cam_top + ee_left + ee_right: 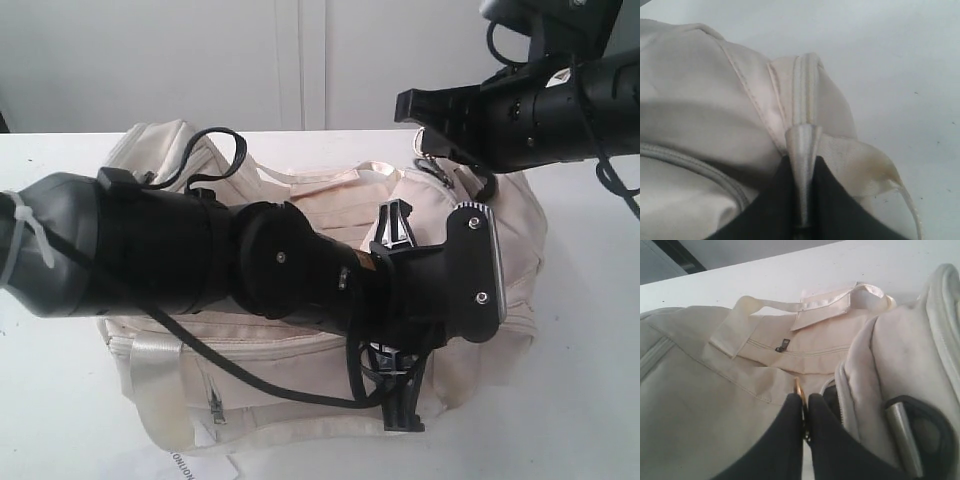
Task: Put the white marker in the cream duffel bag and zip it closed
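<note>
Bag (330,190), soft cream fabric, lies on the white tabletop (60,400). Left wrist view alone shows the left hand (801,162) clamped on its shiny webbing tab (802,140); right wrist view, the right hand (804,400) pinching a gold ring (797,386).

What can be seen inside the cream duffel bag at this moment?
A dark sliver of lining shows in the zip gap of the soft cream fabric duffel bag, beside the right pincer. Fabric covers most of the rest; a silver, marker-like cylinder is visible in a dark opening.

The white table (590,400) carries the cream duffel bag (330,195), a lettered paper tag (185,462) beside it.
</note>
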`<action>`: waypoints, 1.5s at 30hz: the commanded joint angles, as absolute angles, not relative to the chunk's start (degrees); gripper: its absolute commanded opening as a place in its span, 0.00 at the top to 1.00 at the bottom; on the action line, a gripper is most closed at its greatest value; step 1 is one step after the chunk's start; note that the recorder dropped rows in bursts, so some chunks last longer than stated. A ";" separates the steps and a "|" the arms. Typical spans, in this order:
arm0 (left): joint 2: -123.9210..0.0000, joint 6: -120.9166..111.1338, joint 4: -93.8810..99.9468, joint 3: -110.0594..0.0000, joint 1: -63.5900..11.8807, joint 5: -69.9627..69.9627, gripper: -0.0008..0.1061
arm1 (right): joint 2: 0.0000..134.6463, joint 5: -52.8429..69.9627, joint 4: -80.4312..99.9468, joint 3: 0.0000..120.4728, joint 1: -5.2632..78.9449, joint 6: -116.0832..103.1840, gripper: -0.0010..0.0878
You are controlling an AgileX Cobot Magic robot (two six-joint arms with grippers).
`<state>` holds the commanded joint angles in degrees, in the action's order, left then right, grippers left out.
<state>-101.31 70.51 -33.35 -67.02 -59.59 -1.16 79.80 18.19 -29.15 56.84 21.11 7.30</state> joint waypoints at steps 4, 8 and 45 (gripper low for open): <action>-101.31 70.51 -33.35 -67.02 -59.59 -1.16 0.99 | 80.84 18.97 -29.04 56.84 21.11 7.31 0.49; -101.31 70.50 -33.35 -67.02 -59.59 -1.16 0.96 | 79.84 19.15 -28.91 57.83 21.11 7.31 0.44; -70.29 18.78 -16.80 -67.46 -37.26 -40.66 0.99 | 62.20 50.78 -12.85 58.60 6.29 3.33 0.99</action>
<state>-70.29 18.78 -16.80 -67.46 -37.26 -40.66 62.20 50.78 -12.85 58.60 6.29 3.33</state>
